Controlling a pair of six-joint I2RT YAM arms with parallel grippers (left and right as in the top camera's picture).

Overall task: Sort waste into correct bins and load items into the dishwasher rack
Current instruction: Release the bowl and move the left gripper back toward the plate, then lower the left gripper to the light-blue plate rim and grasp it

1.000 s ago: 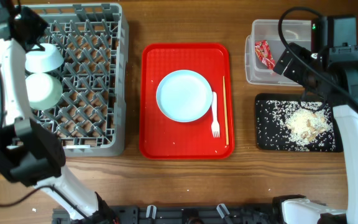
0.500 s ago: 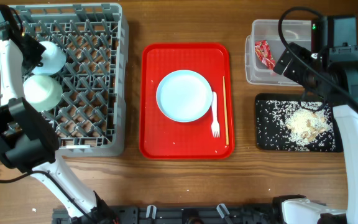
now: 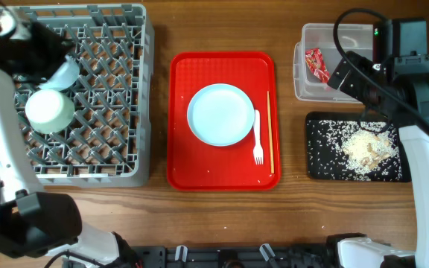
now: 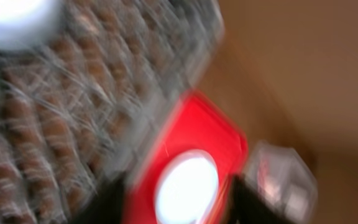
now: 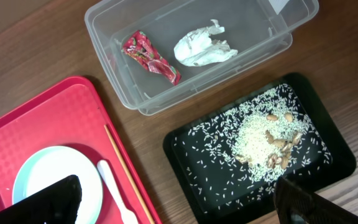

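The grey dishwasher rack (image 3: 95, 97) at the left holds a pale green bowl (image 3: 49, 110) and a pale blue bowl (image 3: 65, 73) tipped on its side. My left gripper (image 3: 51, 53) hovers just above the blue bowl. In the blurred left wrist view its fingers (image 4: 114, 199) stand apart with nothing between them. The pale blue plate (image 3: 220, 114), white fork (image 3: 258, 138) and wooden stick (image 3: 269, 130) lie on the red tray. My right gripper (image 5: 179, 205) hangs wide open and empty near the clear tub (image 5: 104, 25), which holds the red wrapper (image 5: 149, 57) and white napkin (image 5: 202, 46). Rice (image 5: 260, 140) fills the black tray (image 5: 191, 168).
The red tray (image 3: 181, 164) sits mid-table between the rack and the bins. The clear tub (image 3: 326, 33) stands at the back right, with the black tray (image 3: 319, 164) in front of it. The wood beside the rack is bare.
My left gripper has opened and let go of the pale blue bowl, which now rests in the rack. The left arm has swung and its view is blurred. The right arm has not moved.
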